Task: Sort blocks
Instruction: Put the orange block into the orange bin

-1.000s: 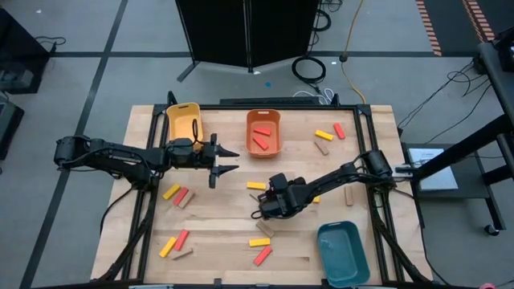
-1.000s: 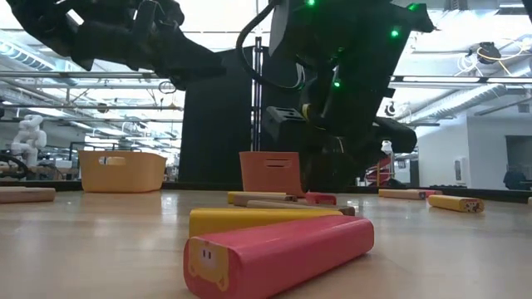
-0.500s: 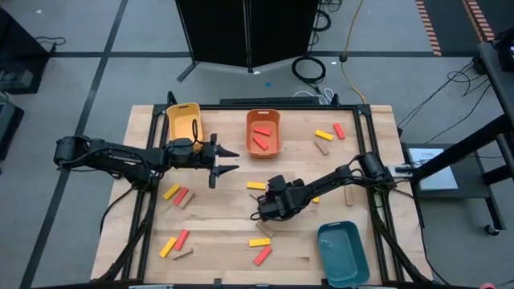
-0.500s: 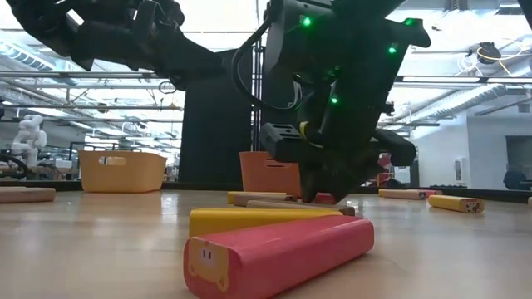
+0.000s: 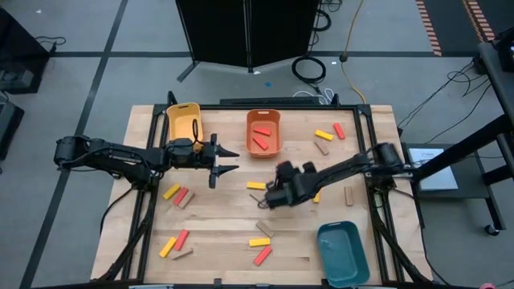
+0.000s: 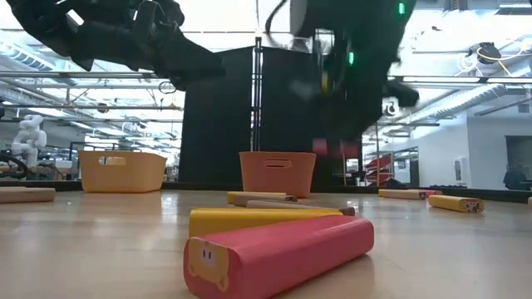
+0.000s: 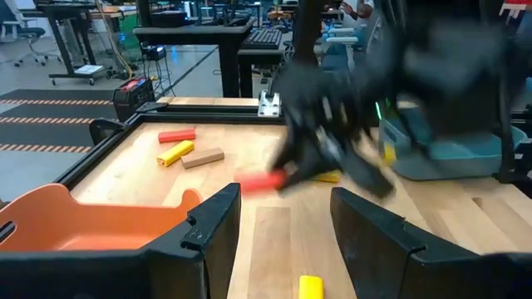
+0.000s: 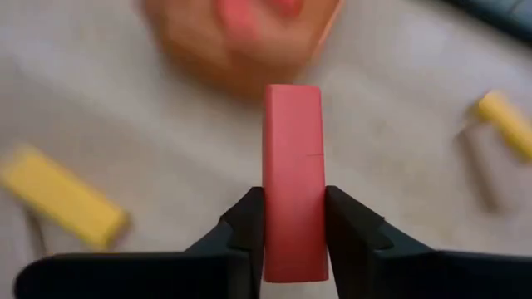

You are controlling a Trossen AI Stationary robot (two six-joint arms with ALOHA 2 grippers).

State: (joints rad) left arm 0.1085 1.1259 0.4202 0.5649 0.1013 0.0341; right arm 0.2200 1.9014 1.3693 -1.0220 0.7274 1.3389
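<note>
My right gripper (image 5: 269, 197) is shut on a red block (image 8: 293, 166) above the table's middle, on the near side of the orange bin (image 5: 263, 131). That bin holds red blocks. The held block also shows in the left wrist view (image 7: 262, 181). My left gripper (image 5: 230, 160) is open and empty, held above the table left of the orange bin. Other red, yellow and tan blocks lie flat on the table, among them a yellow one (image 5: 256, 185) beside my right gripper and a red one (image 6: 278, 253) close to the low camera. My right gripper pinches the red block between its two fingers (image 8: 249, 218), on the block's two long sides (image 8: 293, 241) near one end. The block lies along the fingers and sticks out past their tips. It is lifted clear of the table.
A yellow bin (image 5: 184, 120) stands at the far left and a teal bin (image 5: 339, 253) at the near right. Groups of blocks lie at the left (image 5: 177, 194), the near left (image 5: 175, 245), the near middle (image 5: 260, 247) and the far right (image 5: 328, 136).
My right gripper has risen from the table and gone toward the far edge and the orange bin, taking the red block with it. The block has left the tabletop and is lifted clear. The other blocks lie as before.
</note>
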